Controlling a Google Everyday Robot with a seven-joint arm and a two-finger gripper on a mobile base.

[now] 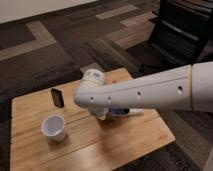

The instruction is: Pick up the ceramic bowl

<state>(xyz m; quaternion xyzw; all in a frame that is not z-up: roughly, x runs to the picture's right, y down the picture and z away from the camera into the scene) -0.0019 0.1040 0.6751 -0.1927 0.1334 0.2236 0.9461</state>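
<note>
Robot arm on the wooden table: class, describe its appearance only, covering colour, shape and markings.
The arm is a smooth off-white tube ending in a rounded joint, with small dark dots along its side and a thin yellowish ring near the right end. Its gripper is mostly hidden beneath that joint.

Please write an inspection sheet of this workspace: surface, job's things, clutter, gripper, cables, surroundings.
Surface: wooden table, light planks.
Job's things: bowl, dark blue, mostly hidden behind the arm; only an edge shows.
Clutter: white cup upright at front left; dark box standing behind it; white object beside the bowl.
Gripper: gripper low over the table at the bowl, largely hidden by the arm.
Cables: nothing seen.
Surroundings: patterned carpet; dark chair at back right.
</note>
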